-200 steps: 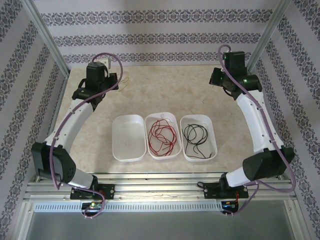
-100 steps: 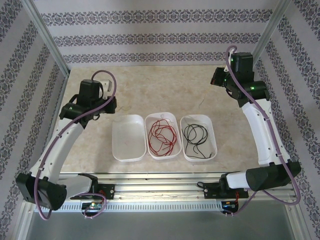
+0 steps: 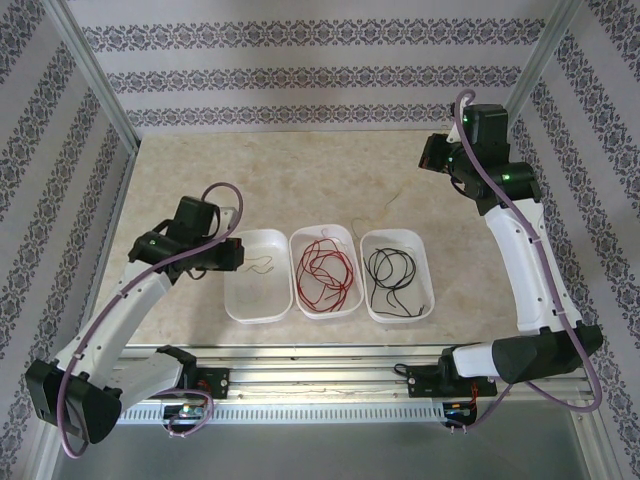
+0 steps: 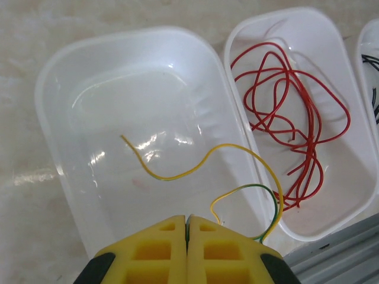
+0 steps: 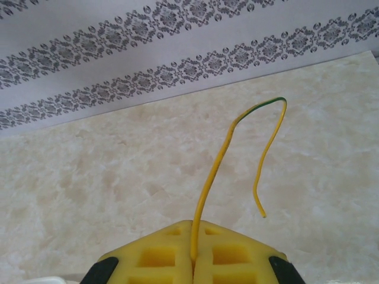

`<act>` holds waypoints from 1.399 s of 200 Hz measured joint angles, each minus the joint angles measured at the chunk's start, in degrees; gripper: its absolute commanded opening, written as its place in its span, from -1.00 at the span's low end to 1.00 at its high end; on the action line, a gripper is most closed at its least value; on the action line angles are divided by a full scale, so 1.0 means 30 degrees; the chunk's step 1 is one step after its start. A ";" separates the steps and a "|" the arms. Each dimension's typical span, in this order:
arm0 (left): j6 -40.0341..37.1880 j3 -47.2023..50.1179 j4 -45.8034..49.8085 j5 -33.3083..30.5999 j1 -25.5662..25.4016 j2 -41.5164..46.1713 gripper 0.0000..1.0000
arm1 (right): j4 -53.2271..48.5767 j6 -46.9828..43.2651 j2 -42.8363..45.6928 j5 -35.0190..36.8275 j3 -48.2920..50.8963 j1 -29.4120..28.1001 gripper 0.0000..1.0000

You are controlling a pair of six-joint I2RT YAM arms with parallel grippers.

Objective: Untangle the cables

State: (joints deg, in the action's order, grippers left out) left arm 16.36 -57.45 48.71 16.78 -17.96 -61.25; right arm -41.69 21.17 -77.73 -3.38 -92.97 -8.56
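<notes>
Hard bits first. From above, the left gripper [image 3: 236, 254] hangs over the left rim of the left tray [image 3: 250, 298], fingers tucked under the wrist. So we go by the left wrist cam: pads clenched flat together, pinching the left yellow wire [image 4: 172, 177]. Its free end hangs above the tray. The rest arcs toward the tray's right wall, turns green for a stretch and drops out of frame by the pad, so we can't see where it ends. From above that wire [image 3: 262, 266] is just a thin squiggle.

The right gripper [image 3: 432, 160] is up at the far right of the table [image 3: 330, 180], fingers not readable from the top cam. On the right wrist cam its pads [image 5: 172, 254] are clamped on the right yellow wire [image 5: 211, 177], which rises, bends green at the top and hangs w/ a loose end over the table. A faint line [image 3: 378, 208] shows btw that gripper and the trays; too thin to tell what it is.

The red cable [image 3: 322, 268] is coiled in the middle tray [image 3: 300, 250], the black cable [image 3: 390, 270] in the right tray [image 3: 420, 255]. On the left wrist cam the black one is cut off at the edge.

Table: pale beige, marble-look. Walls [image 3: 320, 60]: white paper w/ dark ornamental bands on 3 sides. Metal rail [image 3: 320, 385] along the near edge.
</notes>
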 measured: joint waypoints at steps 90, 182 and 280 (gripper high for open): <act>0.0590 0.1683 -0.1129 0.0109 -0.0022 -0.2025 -0.23 | 0.0138 0.0379 0.1107 -0.0335 -0.0532 -0.1610 -1.00; 0.1129 0.1566 -0.2310 -0.2426 0.0022 -0.2018 0.94 | 0.0306 0.0459 0.1107 -0.0182 -0.0984 -0.4291 -1.00; 0.3789 0.1253 -0.4881 -0.5829 0.3796 -0.1005 0.99 | 0.1982 0.1049 -0.0102 0.0306 -0.0984 -0.9901 -1.00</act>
State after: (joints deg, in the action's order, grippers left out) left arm 27.73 -53.69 34.06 -0.71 -6.57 -64.27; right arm -35.75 24.32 -78.04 -2.46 -95.92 -38.26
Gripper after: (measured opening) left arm 0.993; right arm 0.065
